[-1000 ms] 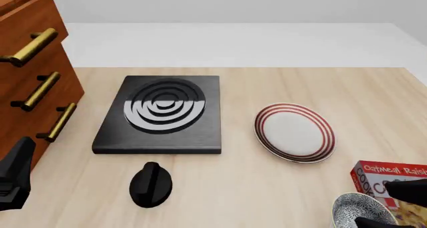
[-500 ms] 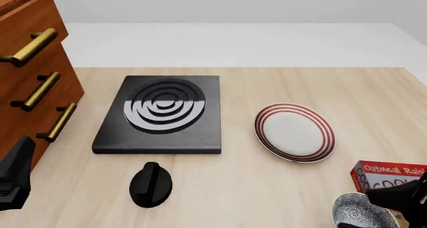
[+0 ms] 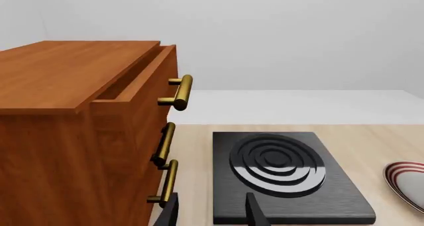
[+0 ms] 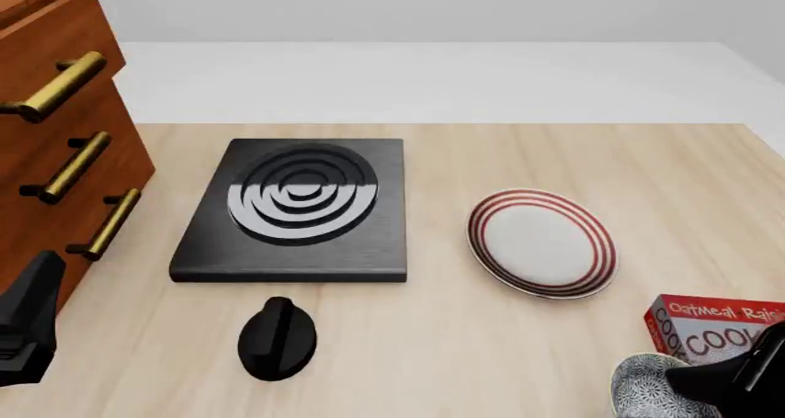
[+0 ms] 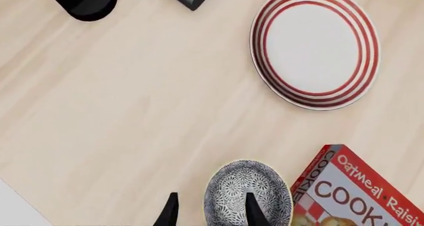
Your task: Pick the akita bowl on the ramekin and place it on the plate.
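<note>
Front view: right gripper [image 4: 736,381] sits at the lower right of the frame, lower and slightly further left than 0.5 s ago, now covering more of the akita bowl [image 4: 650,390]; 1.0 s ago the bowl showed almost fully. Right wrist view has 2 dark fingertips [image 5: 171,211] at the bottom centre, spread apart, one outside the bowl rim, the other over the bowl's patterned inside, so the jaws look open and straddling the rim, nothing clamped yet. Judgement: descent onto the bowl rim is under way, grasp not made, task barely begun. Ramekin not visible in any view, presumably hidden under the bowl.

Plate [image 4: 541,242] lies right of centre, bare, well apart from the bowl. Cookie box [image 4: 714,331] sits just beside the bowl, at the lower right.

Left gripper [image 3: 210,211] is parked at the lower left, unchanged, its 2 fingers apart, holding nothing.

Surface: light wood-grain table [image 4: 491,161]; black stove plate [image 4: 294,209] centre left, black knob [image 4: 278,338] below it, wooden drawer cabinet [image 4: 55,142] with 3 brass handles at the left. Plain pale wall behind.
</note>
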Tool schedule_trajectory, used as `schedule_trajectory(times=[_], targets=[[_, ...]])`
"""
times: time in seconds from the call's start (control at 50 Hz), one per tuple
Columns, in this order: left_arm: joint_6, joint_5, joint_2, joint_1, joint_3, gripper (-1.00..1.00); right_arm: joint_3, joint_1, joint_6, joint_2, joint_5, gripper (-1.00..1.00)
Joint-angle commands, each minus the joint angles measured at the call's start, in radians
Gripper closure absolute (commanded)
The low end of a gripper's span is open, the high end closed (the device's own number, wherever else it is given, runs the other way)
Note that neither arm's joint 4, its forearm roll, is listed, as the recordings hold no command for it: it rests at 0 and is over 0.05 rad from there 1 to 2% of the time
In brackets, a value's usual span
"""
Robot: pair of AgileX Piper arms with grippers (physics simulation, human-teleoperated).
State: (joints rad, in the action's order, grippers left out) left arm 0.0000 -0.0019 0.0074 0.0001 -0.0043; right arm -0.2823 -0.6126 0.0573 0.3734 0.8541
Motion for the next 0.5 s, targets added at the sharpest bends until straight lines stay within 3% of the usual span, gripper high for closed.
schedule_trajectory(times=[0.02,0.5], targets=[[0.000,0.000,0.000,0.000,0.000,-1.00,0.029,0.002,-0.007,-0.013,0.001,-1.00],[0.000,0.000,0.000,0.000,0.000,-1.00,0.077,-0.013,-0.015,0.053,-0.083,-1.00]])
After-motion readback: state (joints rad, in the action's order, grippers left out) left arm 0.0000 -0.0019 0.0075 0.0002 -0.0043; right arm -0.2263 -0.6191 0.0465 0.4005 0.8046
